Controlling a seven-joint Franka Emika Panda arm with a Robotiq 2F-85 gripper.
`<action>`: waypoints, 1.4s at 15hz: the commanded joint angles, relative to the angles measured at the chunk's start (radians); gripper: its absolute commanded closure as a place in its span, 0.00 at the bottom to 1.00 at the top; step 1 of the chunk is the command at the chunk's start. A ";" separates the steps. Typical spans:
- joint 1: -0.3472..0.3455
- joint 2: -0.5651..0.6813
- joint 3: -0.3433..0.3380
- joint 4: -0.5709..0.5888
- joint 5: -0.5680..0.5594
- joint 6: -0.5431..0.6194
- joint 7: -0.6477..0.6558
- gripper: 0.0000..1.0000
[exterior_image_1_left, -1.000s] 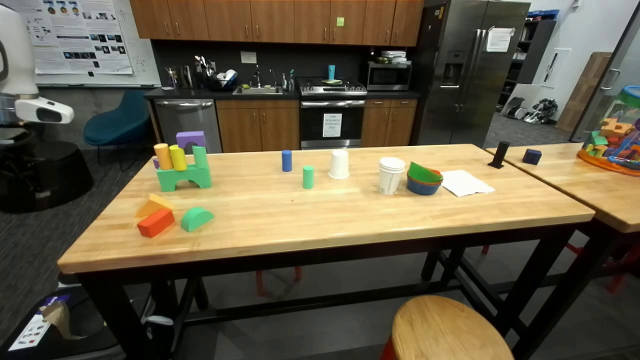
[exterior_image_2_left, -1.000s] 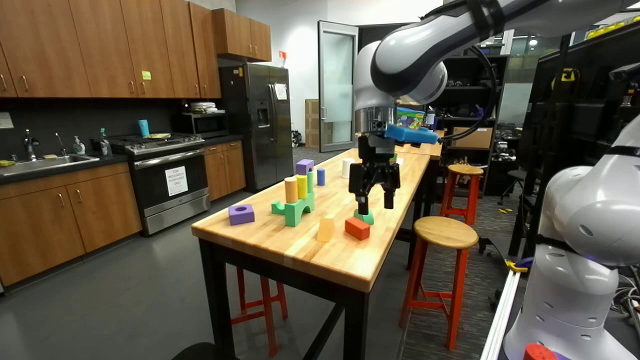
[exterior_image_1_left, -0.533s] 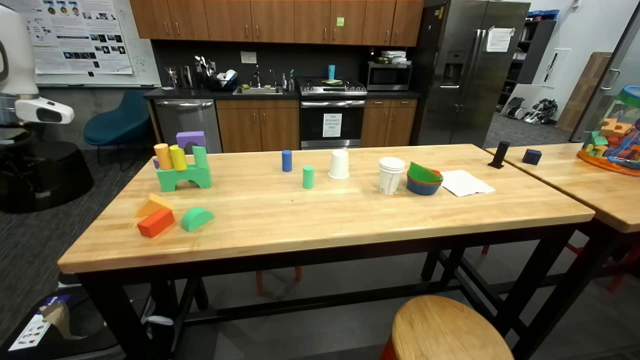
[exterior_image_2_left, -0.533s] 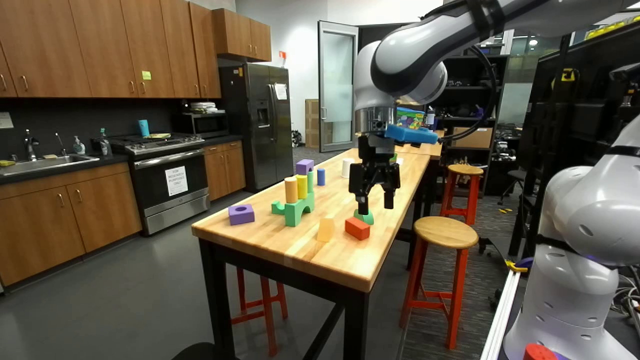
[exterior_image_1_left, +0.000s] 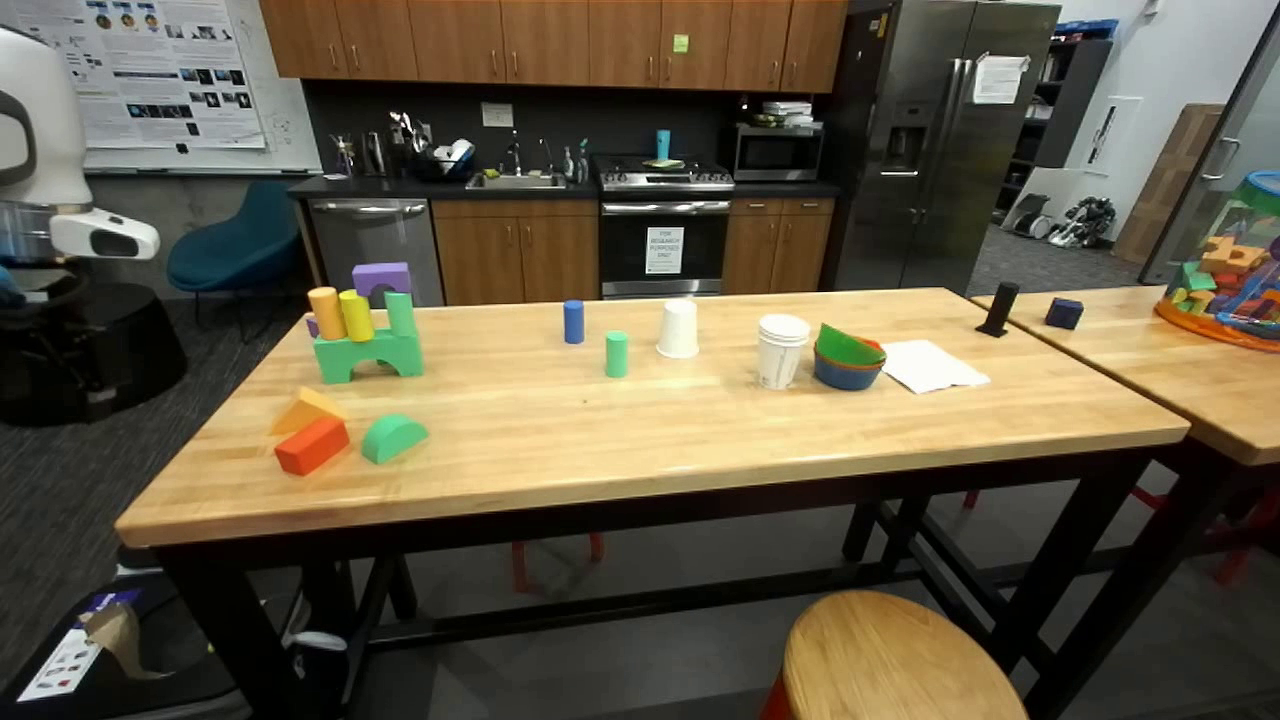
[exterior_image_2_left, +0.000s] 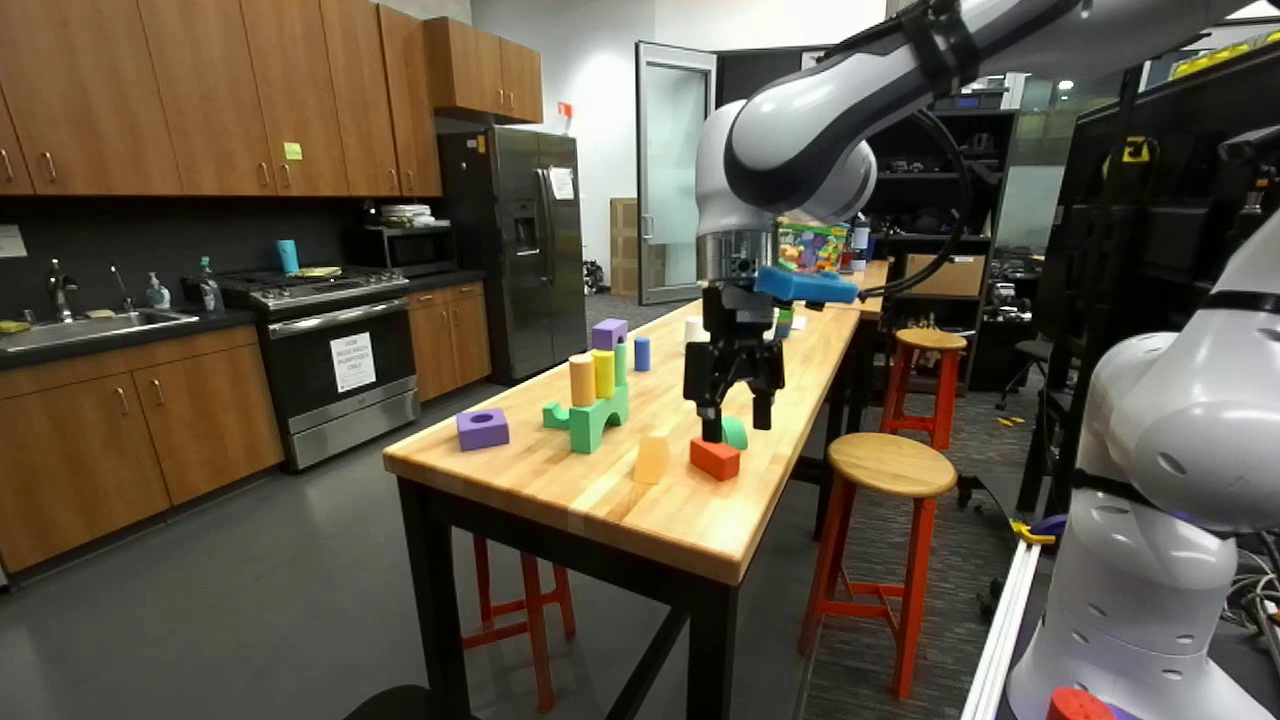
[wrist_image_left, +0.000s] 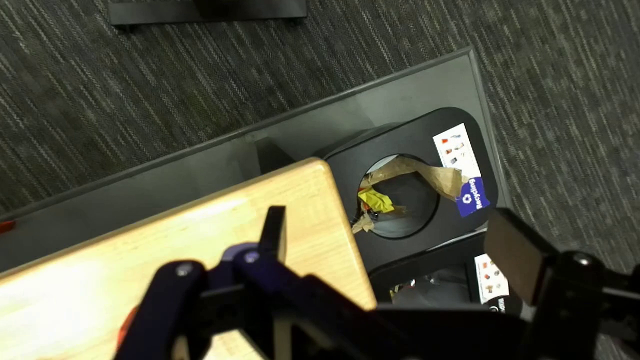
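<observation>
And the black pincer (exterior_image_2_left: 737, 428) has its jaws wide apart! Between them, the wrist view shows a black bin (wrist_image_left: 415, 135) labelled "Recycling"; a red rectangular block (exterior_image_2_left: 714, 459) sits on the pale wooden desk (exterior_image_2_left: 560, 480).

"FOR RESEARCH PURPOSES ONLY" on sheet (exterior_image_2_left: 352, 362) on oven (exterior_image_2_left: 302, 368), "Recycling" on black bin (wrist_image_left: 420, 140)
</observation>
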 joint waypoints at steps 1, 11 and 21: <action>0.013 0.128 0.013 0.103 0.007 0.033 -0.035 0.00; 0.010 0.305 0.031 0.368 -0.066 -0.021 -0.021 0.00; 0.043 0.498 0.065 0.638 -0.070 -0.077 -0.093 0.00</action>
